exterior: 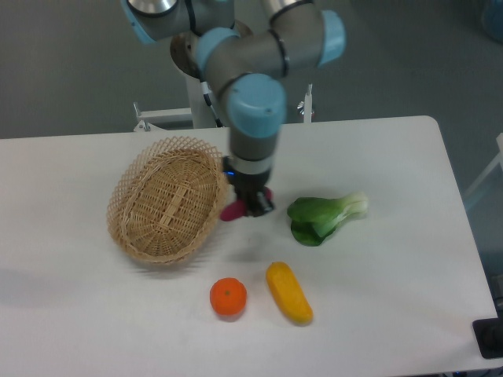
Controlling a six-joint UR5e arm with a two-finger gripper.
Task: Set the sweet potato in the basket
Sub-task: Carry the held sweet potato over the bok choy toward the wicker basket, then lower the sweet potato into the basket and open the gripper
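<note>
The arm comes down from the top centre of the frame, its blue-capped wrist pointing straight at the white table [393, 259]; the gripper [253, 206] sits just below it, a little left of centre, its dark fingers closed around the sweet potato [233, 210]; only the magenta ends of the vegetable show on either side of the fingers, the left end being the larger part in view; whether it is lifted clear of the table or resting on it is hard to tell from this angle, though a faint shadow lies on the table below it.

The basket [126, 212] lies in the left-centre of the frame, tilted so its oval runs from lower left to upper right; the sweet potato's left end is just beside the basket's right rim, outside it.

To the right of the gripper lies a green leafy vegetable [324, 218] with a pale stalk end pointing right; in the lower centre sit a round orange fruit [228, 298] and, just right of it, a yellow oblong vegetable [288, 293], close together but apart.
</note>
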